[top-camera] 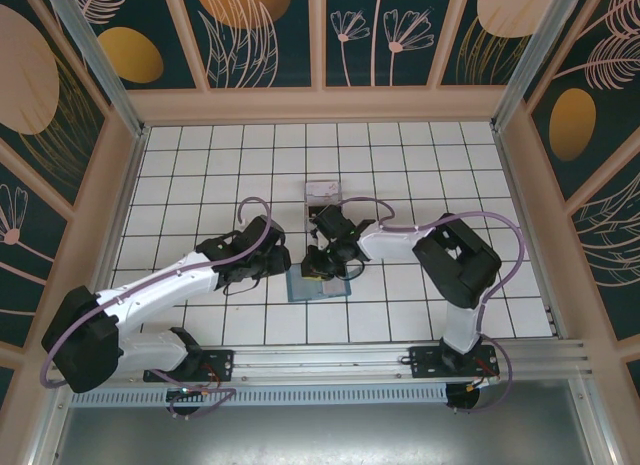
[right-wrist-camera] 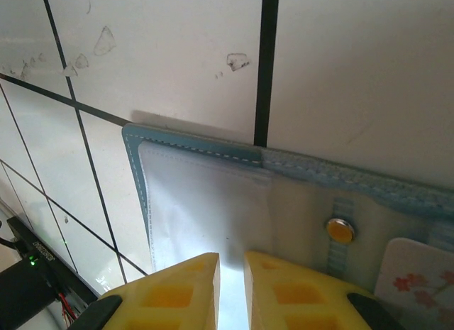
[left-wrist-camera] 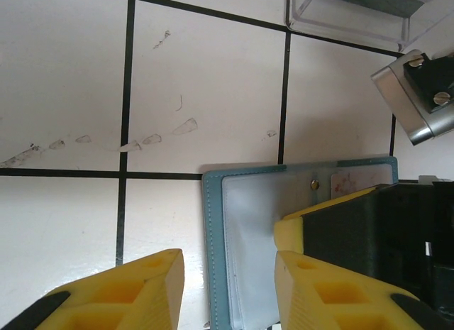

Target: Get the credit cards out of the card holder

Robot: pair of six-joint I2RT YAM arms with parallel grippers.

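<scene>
White tiled tabletop (top-camera: 200, 155), black grid lines, floral walls around. Open card holder (top-camera: 310, 290) lies flat beneath both grippers. At the left gripper (left-wrist-camera: 227, 294) the fingers stand well apart, released, with the holder's stitched edge and clear pocket below the gap. At the right gripper (right-wrist-camera: 232, 287) the fingers are nearly together over the holder's clear pocket, a thin slit between them; cannot tell if anything is pinched. Pale blossom-printed credit card (right-wrist-camera: 418, 280) lies on the holder just right of that gripper, near a brass snap (right-wrist-camera: 340, 231). Clear box (top-camera: 322, 192) sits beyond it.
</scene>
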